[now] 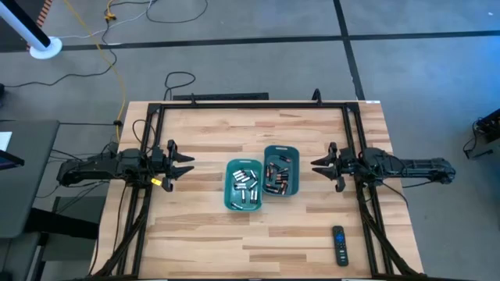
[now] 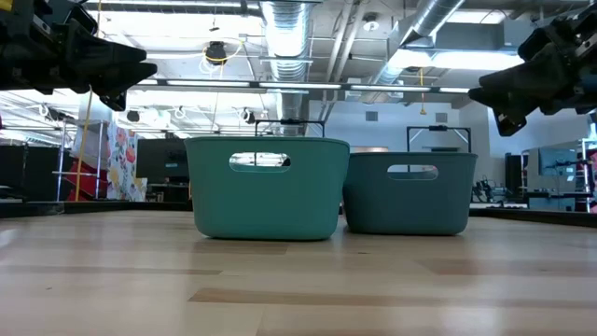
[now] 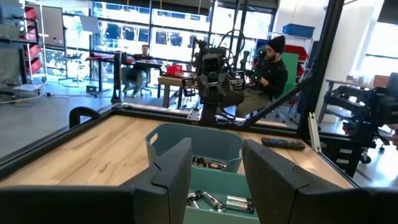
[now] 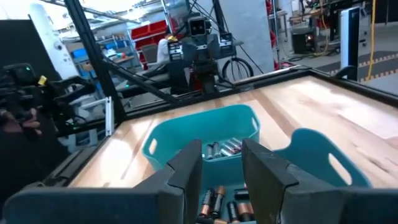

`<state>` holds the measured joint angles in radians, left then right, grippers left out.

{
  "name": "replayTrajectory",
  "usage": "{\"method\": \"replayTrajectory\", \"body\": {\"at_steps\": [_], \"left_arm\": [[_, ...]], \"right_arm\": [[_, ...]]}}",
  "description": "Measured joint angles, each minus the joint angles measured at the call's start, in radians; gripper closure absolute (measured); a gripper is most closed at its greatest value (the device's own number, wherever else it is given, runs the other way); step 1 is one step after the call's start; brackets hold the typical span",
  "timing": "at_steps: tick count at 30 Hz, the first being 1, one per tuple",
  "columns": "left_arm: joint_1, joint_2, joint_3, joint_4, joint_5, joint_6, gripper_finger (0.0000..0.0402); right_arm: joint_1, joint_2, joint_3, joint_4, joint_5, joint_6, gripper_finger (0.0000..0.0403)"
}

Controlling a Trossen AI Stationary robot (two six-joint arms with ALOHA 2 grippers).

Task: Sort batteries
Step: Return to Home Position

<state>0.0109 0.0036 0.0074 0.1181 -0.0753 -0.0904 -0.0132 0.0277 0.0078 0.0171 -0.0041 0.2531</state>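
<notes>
Two teal bins stand side by side at the table's middle. The left bin [image 1: 244, 186] holds silvery-white batteries [image 3: 214, 200]. The right bin [image 1: 281, 171] holds dark batteries [image 4: 214, 202] with copper-coloured ends. My left gripper [image 1: 183, 165] hovers left of the bins, level and pointing at them, open and empty, as the left wrist view also shows [image 3: 216, 155]. My right gripper [image 1: 320, 165] hovers right of the bins, facing them, open and empty too [image 4: 222, 152]. Both grippers hang well above the tabletop [image 2: 121, 70] [image 2: 504, 93].
A black remote control [image 1: 339, 245] lies near the table's front right corner. A black frame [image 1: 250, 105] runs along the table's far edge and down both sides. People sit at desks in the room beyond the table [image 3: 273, 68].
</notes>
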Motion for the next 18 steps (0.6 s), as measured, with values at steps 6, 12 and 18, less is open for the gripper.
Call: {"method": "replayTrajectory", "body": {"at_steps": [6,12,18], "left_arm": [[0.000,0.000,0.000,-0.001,0.000,-0.001,0.0264],[0.000,0.000,0.000,-0.024,0.000,-0.018,0.0264],[0.000,0.000,0.000,-0.030,0.000,-0.018,0.0264]], "right_arm": [[0.001,0.042,0.000,-0.002,0.001,-0.101,0.0271],[0.000,0.149,0.000,-0.004,0.002,-0.112,0.0271],[0.000,0.236,-0.001,-0.004,0.002,-0.112,0.0271]]}}
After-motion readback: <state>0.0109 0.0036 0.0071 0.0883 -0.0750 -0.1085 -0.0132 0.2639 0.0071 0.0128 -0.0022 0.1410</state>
